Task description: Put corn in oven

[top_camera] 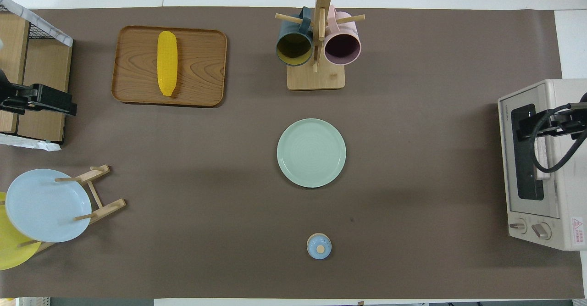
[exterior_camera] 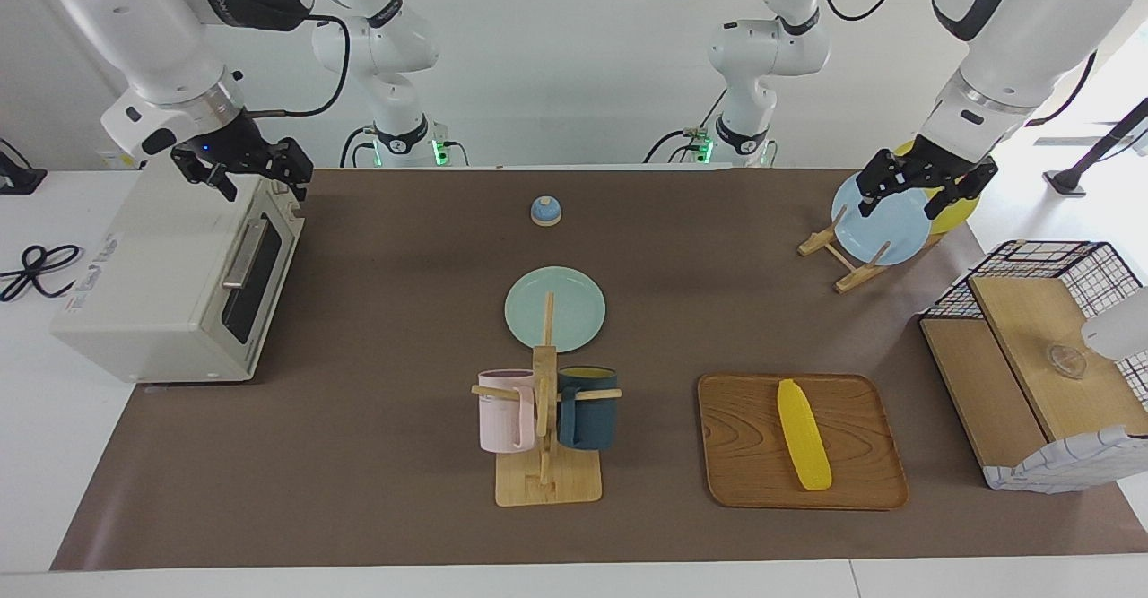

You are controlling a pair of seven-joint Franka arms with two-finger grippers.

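While both arms wait raised, we see left gripper (exterior_camera: 926,187) near wooden crate, jaws apart, empty; right gripper (exterior_camera: 247,168) over oven (exterior_camera: 170,284), jaws apart, door shut. Farther out, corn (exterior_camera: 803,434) lies on wooden tray (exterior_camera: 744,455), toward left arm's end.

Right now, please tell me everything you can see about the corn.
The corn is one bright yellow cob, long and narrow, with fine rows of kernels and tapered ends; it looks like smooth plastic. It lies flat on the wooden tray, slightly slanted across it, touching only the tray's surface. The tray sits toward the left arm's end of the table, farther from the robots than the green plate. Nothing grips the corn: neither hand is near it.
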